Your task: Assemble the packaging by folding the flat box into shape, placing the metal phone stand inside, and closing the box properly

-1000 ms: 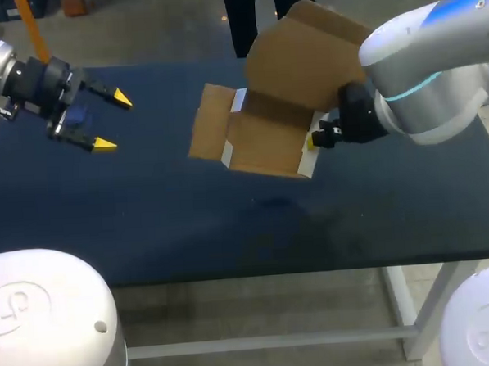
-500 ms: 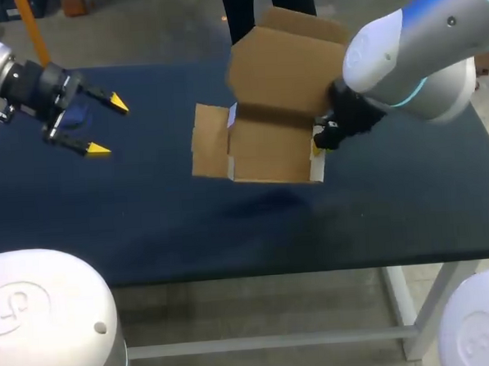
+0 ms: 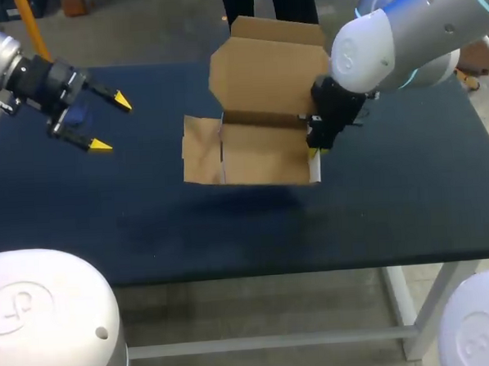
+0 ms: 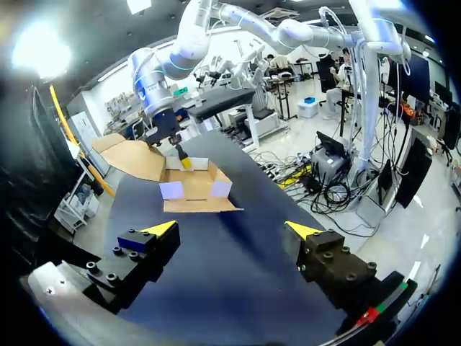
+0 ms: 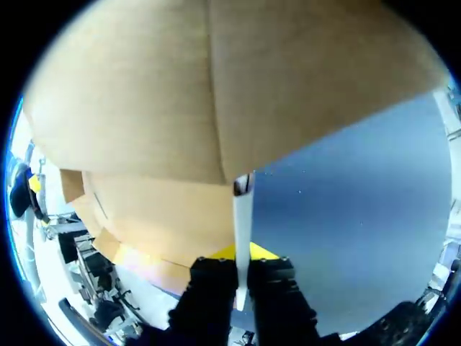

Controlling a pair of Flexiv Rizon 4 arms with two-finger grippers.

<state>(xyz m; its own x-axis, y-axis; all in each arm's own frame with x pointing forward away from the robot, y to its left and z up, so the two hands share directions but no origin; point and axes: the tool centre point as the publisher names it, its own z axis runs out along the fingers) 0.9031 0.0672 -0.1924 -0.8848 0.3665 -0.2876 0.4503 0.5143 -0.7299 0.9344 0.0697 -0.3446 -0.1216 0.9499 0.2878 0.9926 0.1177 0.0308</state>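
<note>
Right hand (image 3: 313, 149) pinches the thin side wall of the half-folded cardboard box (image 3: 259, 153) over the middle of the bench (image 3: 148, 221), lid flap standing up. Left hand (image 3: 112, 122) hangs spread wide, well apart from it.

Support: one worktop (image 3: 148, 221), rectangular, with a dark navy matte top of even tone across its width. The near edge is straight. A pale grey metal frame shows below it: a leg (image 3: 403, 306) at the near right and a crossbar (image 3: 261, 343) running under the front.

Over the middle of the far half is an open, partly folded cardboard box (image 3: 263, 153), brown, with flaps spread left and rearward. A soft shadow (image 3: 254, 203) lies on the navy just in front of its near edge. Cannot tell whether the underside rests on the top or hangs just clear.
</note>
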